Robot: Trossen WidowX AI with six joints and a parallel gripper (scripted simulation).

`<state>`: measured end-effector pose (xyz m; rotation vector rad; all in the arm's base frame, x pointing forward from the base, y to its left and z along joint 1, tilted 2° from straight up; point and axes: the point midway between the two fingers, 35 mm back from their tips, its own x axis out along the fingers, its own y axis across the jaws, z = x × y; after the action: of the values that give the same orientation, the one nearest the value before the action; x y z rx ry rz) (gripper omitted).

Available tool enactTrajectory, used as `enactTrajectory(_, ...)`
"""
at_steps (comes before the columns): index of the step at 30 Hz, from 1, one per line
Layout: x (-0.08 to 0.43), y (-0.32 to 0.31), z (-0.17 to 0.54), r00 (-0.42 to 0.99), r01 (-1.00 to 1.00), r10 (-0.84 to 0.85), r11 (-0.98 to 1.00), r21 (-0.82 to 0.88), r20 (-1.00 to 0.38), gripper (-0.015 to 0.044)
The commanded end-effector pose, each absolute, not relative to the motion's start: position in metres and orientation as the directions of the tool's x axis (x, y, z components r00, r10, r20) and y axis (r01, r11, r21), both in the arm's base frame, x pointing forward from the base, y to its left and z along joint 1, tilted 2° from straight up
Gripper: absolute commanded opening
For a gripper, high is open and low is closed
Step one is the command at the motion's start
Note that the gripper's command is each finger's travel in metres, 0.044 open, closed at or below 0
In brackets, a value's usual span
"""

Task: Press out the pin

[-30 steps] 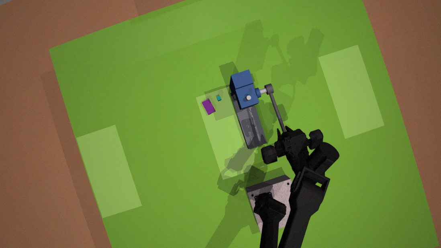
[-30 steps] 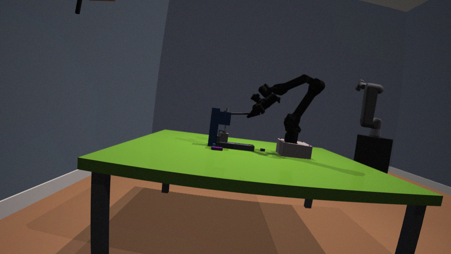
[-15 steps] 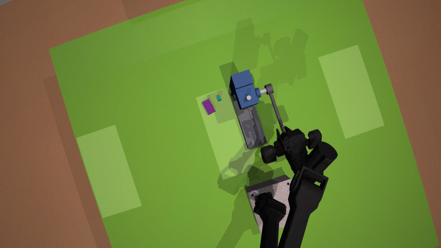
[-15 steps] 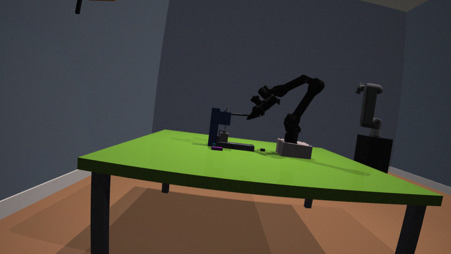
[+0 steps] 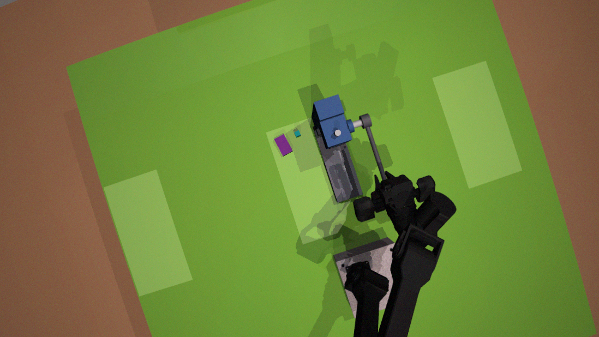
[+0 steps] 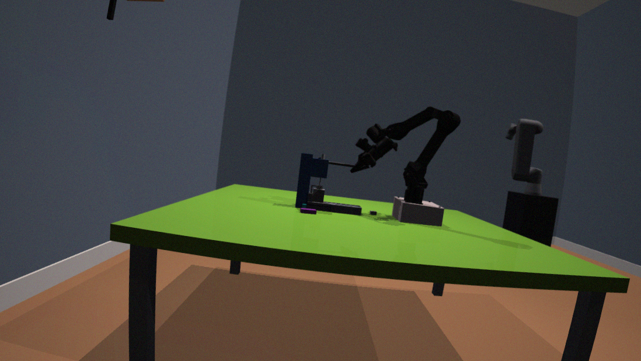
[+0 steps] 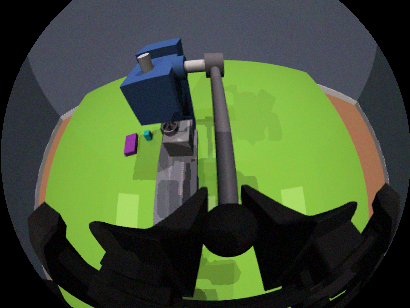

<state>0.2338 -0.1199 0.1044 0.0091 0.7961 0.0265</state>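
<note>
The blue press [image 5: 333, 119] [image 6: 303, 181] [image 7: 156, 100] stands over its long grey bed [image 6: 340, 208] [image 7: 164, 200]. The grey block [image 6: 317, 194] [image 7: 178, 146] stands at the bed's press end, with a ring-like detail on top. The thin punch [image 6: 320, 181] comes down from the press head to about the block's top; its exact meeting with the pin is too small to tell. The lever [image 5: 374, 145] [image 6: 339, 163] [image 7: 222, 135] runs out almost level, sloping slightly down. My gripper [image 5: 382, 177] [image 6: 352, 170] [image 7: 224, 191] is shut on the lever's dark round knob [image 7: 229, 231]. No cup or pushed-out pin is distinguishable.
A purple block [image 5: 283, 145] [image 6: 307, 211] [image 7: 131, 144] and a small teal cube [image 5: 297, 133] [image 6: 303, 205] [image 7: 147, 135] lie beside the press. A small dark piece [image 6: 372, 212] lies between the bed's outer end and my arm's base [image 6: 417, 212].
</note>
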Motion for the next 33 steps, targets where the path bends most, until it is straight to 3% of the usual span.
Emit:
enactTrajectory(1,0.234,-0.120,0.099,0.694,-0.022,0.027,1.000,0.017,-0.720,0.0000)
enactTrajectory(33,0.235,-0.120,0.094,0.694,-0.022,0.027,1.000,0.017,-0.720,0.0000)
